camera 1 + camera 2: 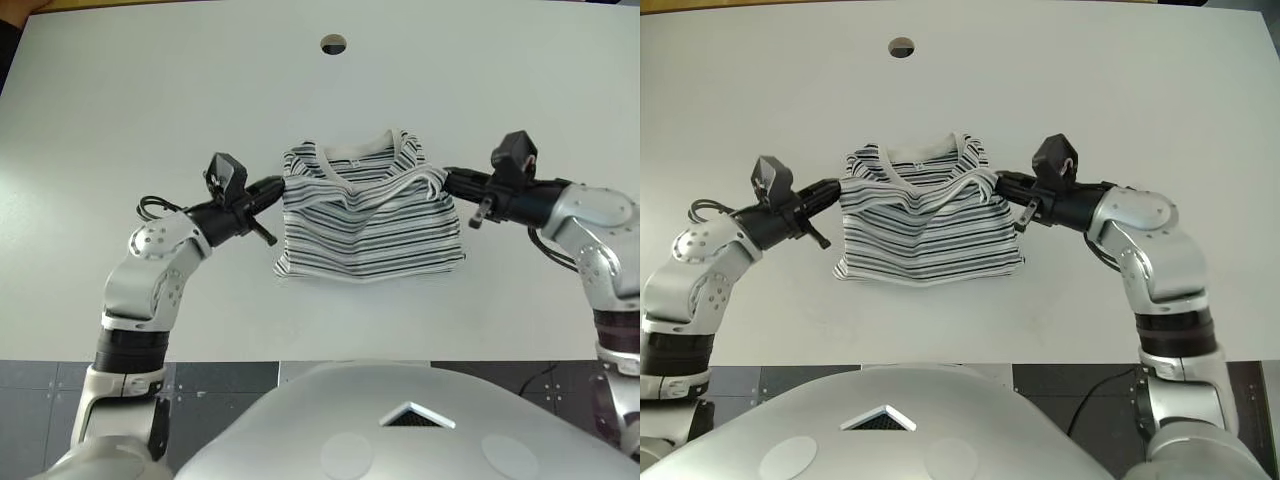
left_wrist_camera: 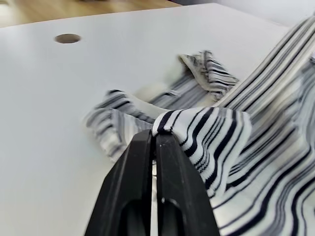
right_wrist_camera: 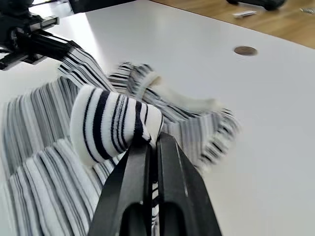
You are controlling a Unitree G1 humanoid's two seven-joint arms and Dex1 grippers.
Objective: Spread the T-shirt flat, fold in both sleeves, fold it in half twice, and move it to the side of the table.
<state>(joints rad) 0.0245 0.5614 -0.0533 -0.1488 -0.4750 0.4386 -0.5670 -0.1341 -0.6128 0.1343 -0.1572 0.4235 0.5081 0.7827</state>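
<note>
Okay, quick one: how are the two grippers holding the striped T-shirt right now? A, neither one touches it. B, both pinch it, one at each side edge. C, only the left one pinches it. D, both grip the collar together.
B: the left gripper is shut on a fold of the T-shirt at its left edge, and the right gripper is shut on a fold at its right edge.

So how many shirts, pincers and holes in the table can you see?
T-shirt, striped: 1
Pincers: 2, the left pincer and the right pincer, each shut on the shirt
Round hole in the table: 1
Total: 4
</note>
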